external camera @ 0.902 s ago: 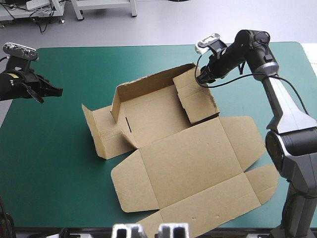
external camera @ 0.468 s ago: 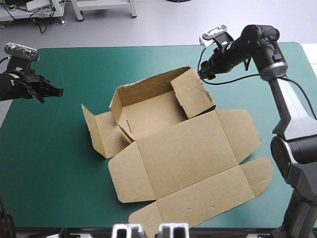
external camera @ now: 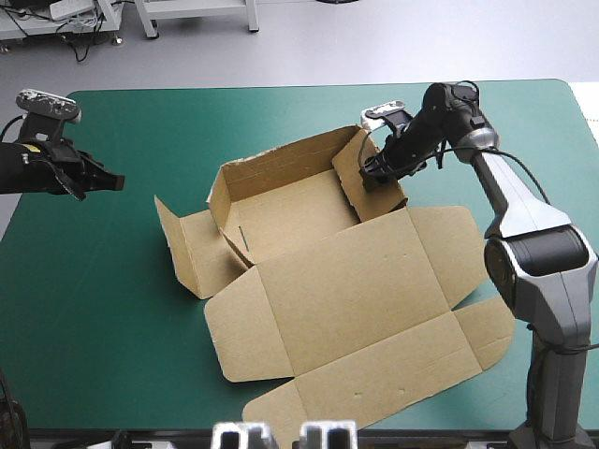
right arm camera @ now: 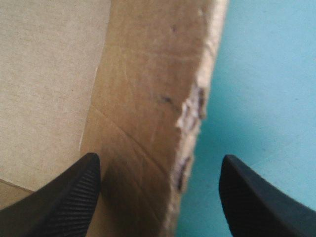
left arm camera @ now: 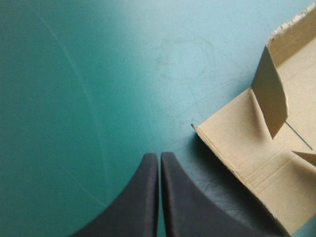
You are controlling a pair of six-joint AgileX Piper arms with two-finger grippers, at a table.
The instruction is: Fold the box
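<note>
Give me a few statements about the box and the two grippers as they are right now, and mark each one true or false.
1. The left gripper is shut and clear of the box. True.
2. The right gripper is shut. False: its fingers stand apart, astride the edge of a raised wall.
3. The box lies entirely flat. False: walls stand raised at its far part.
4. The lid panel lies flat on the teal-green cover. True.
</note>
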